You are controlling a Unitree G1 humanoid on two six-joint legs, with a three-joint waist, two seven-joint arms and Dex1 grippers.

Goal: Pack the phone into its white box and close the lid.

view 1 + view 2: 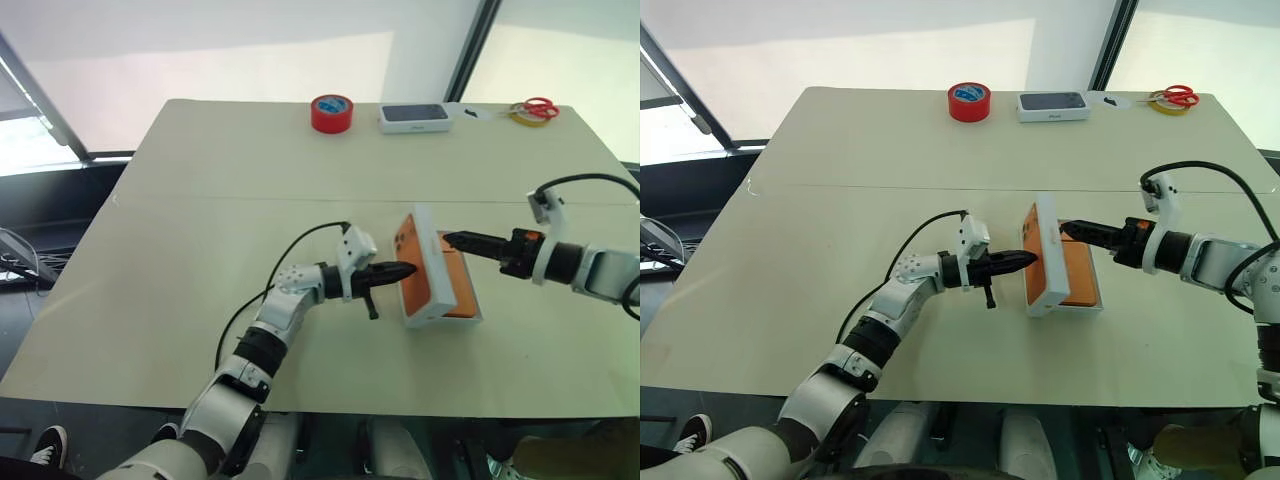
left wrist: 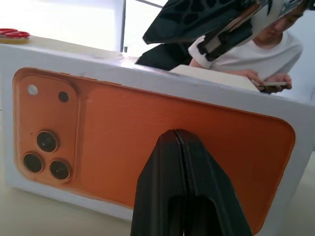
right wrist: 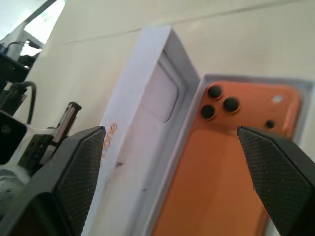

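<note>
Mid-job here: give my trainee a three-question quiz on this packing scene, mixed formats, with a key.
1. True or false: the phone already lies in the white box.
2. The lid is: A flat on the table, B standing on edge beside the box, C closed.
3. Which gripper has its fingers shut, the left gripper or the right gripper?

Key: 1 true; 2 B; 3 left gripper.
</note>
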